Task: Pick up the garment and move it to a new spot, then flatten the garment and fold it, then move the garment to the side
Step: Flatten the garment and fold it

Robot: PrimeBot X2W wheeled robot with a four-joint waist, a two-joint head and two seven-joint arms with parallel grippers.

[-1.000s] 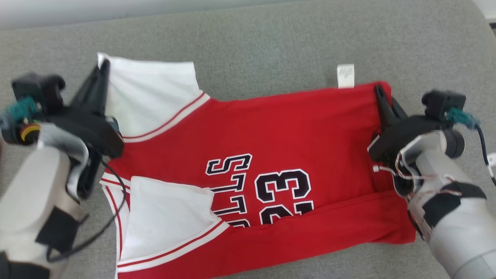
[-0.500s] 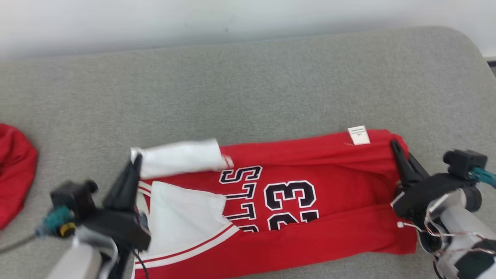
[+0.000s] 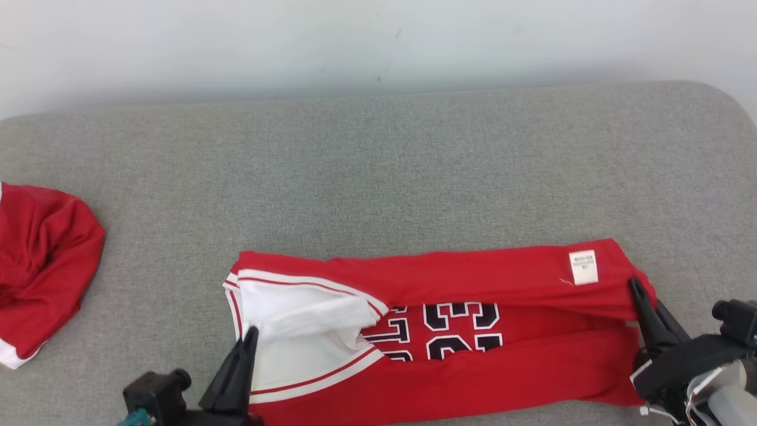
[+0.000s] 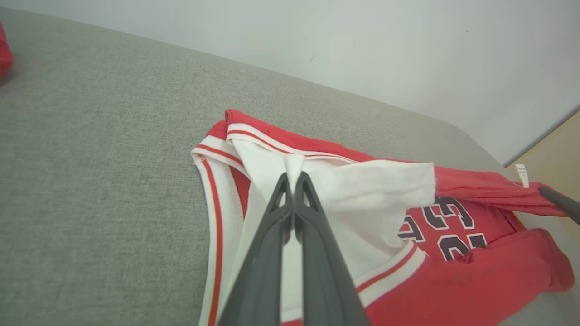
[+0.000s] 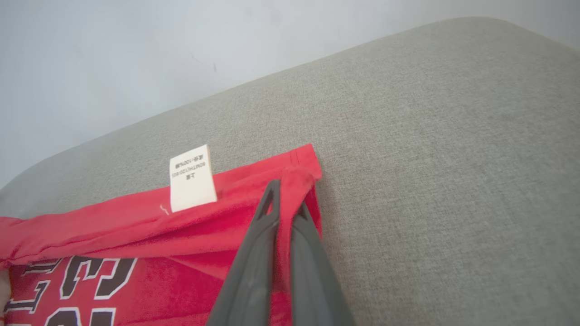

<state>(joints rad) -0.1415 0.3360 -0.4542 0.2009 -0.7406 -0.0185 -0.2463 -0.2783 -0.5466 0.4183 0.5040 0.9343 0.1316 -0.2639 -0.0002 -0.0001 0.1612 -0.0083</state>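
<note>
Two folds run the length of the garment [image 3: 473,367]. Its far and near edges are turned in toward the middle, leaving a narrow strip where black, white-edged numerals and letters show. It lies low in the head view on the near part of the grey surface [image 3: 378,177]. Its long axis runs left to right across that view, with the white-trimmed shoulder end toward the robot's left and the hem toward its right.

The cloth is a smooth, slightly glossy red knit with white panels and red-and-white striped banding at the armholes. A small white rectangular label [image 3: 583,267] sits on the folded-over far edge near the hem corner. The surface is a coarse woven fabric with a rounded corner at the right.

The left gripper [image 4: 293,174] has its dark, tapered fingers pressed together on a pinch of white cloth at the shoulder end. The right gripper [image 5: 285,194] is clamped on the red hem corner just beside the label.

A second red cloth [image 3: 41,260] lies bunched well apart at the far left.
</note>
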